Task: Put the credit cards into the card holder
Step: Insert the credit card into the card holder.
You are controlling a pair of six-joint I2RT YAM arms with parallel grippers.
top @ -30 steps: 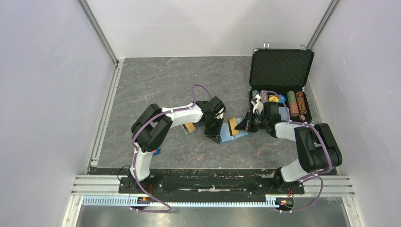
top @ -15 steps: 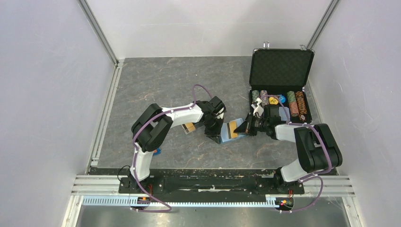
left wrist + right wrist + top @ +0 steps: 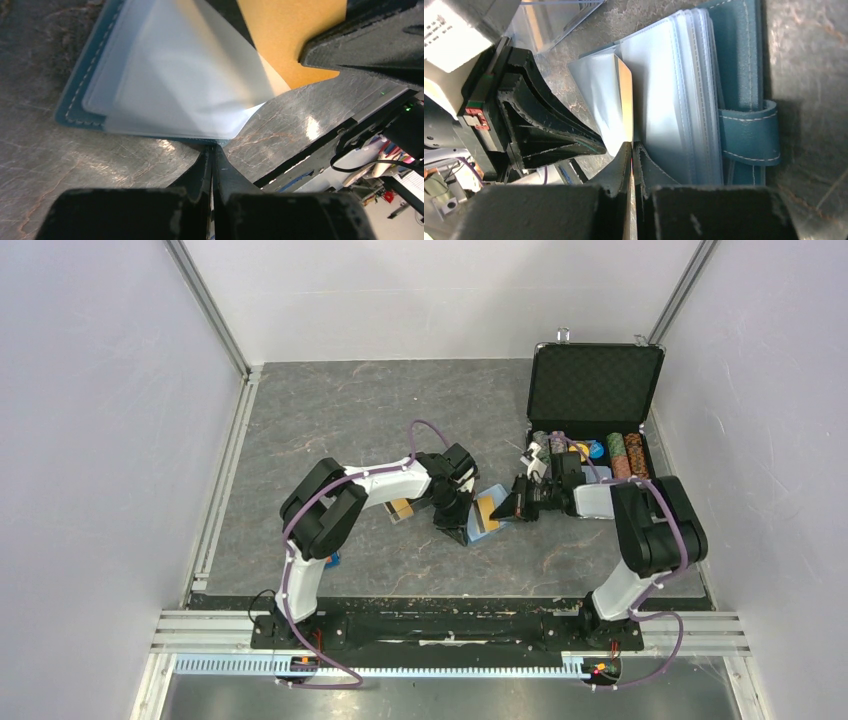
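Checking geometry: where does the orange card (image 3: 626, 100) sit against the slot? (Ann)

Edge-on in the right gripper (image 3: 632, 150), fingers pressed together on it. Its leading edge is at the mouth of a lifted clear sleeve (image 3: 596, 95) and points away from the chip case (image 3: 596, 400). (Bo)

Holder? (Ann)

The card holder (image 3: 497, 492) lies open on the table, just off the chip case's front-left corner. Its sleeves fan out on the side away from the case. (Bo)

Long axis? (Ann)

The card runs in line with the right fingers, straight toward the left gripper (image 3: 212, 155). Its far end is hidden in the sleeves, so which side is the long one is a judgement. (Bo)

Left gripper state? (Ann)

It's on the holder's side away from the case, fingers closed at the sleeve's edge. Looks like it's pinching the sleeve up, though the contact spot is partly hidden. (Bo)

Which arm does the move? (Ann)

Right, I'd say: a straight slide away from the case. The left only keeps the mouth open. (Bo)

Change from a second ago? (Ann)

The right gripper and card have barely moved. Less blue shows on the case side, and the right elbow has swung in toward the case. The left arm is about the same. (Bo)
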